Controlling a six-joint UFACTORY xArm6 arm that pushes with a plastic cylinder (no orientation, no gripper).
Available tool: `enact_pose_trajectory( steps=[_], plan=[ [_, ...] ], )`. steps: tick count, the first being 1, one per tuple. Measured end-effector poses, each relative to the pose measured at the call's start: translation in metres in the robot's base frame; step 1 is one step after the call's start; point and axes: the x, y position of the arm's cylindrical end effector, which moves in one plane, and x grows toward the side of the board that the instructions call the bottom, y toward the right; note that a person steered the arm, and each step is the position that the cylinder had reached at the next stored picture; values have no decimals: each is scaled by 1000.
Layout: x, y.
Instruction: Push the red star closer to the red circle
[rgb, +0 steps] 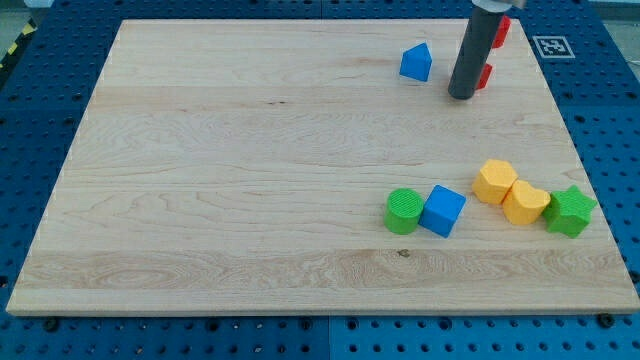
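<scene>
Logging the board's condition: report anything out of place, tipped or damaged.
Nothing stands out. The wooden board looks undamaged, and every visible block sits flat. My tip rests against the red star, which the rod mostly hides, just below the red circle.

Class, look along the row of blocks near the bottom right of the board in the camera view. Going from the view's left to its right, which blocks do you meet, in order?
green cylinder → blue cube → first yellow block → second yellow block → green star
</scene>
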Motion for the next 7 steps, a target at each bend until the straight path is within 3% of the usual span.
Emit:
enact_pose_trajectory(
  steps=[3,7],
  plan=[
    [-40,1],
    [-43,58]
  ],
)
